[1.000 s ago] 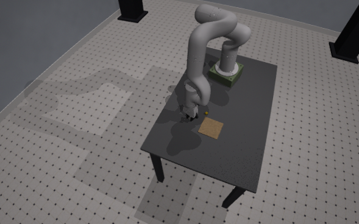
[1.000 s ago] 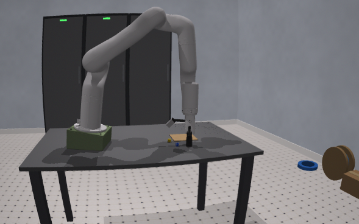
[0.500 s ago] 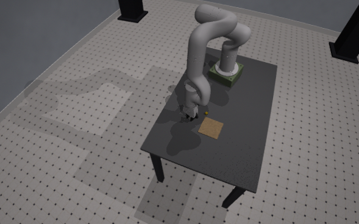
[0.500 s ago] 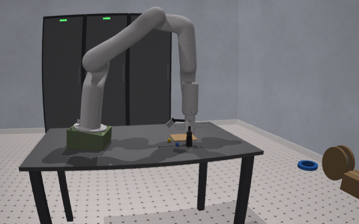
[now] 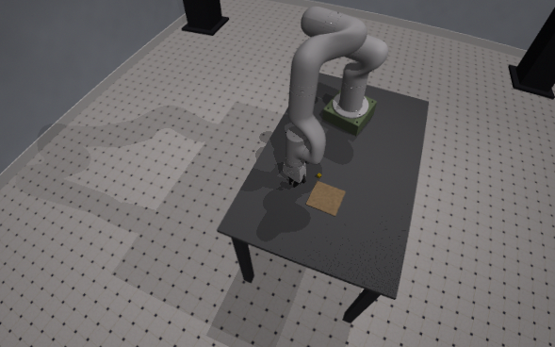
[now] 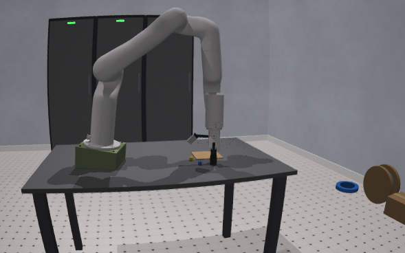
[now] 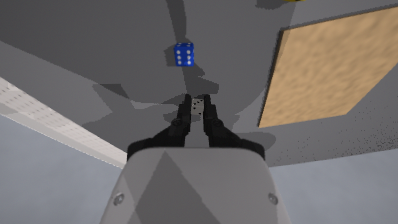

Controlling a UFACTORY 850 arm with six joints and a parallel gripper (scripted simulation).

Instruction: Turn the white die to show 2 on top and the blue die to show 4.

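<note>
My gripper (image 7: 197,103) points down at the dark table, left of the mat, and is shut on the small white die (image 7: 197,107), which sits between the fingertips low at the table top. The blue die (image 7: 184,54) lies on the table a little beyond the fingers, off the mat, and also shows in the exterior view (image 6: 199,163). The tan mat (image 7: 325,67) lies flat to the right with no die on it. The yellow die (image 5: 318,175) lies on the table just off the mat's (image 5: 326,198) far corner. In the top view the gripper (image 5: 295,180) hides the white die.
The arm's green base block (image 5: 350,114) stands at the far end of the table. The table's left edge (image 5: 247,189) runs close to the gripper. On the floor to the right lie a blue ring (image 6: 347,186), a wooden spool (image 6: 380,183) and a box (image 6: 404,207).
</note>
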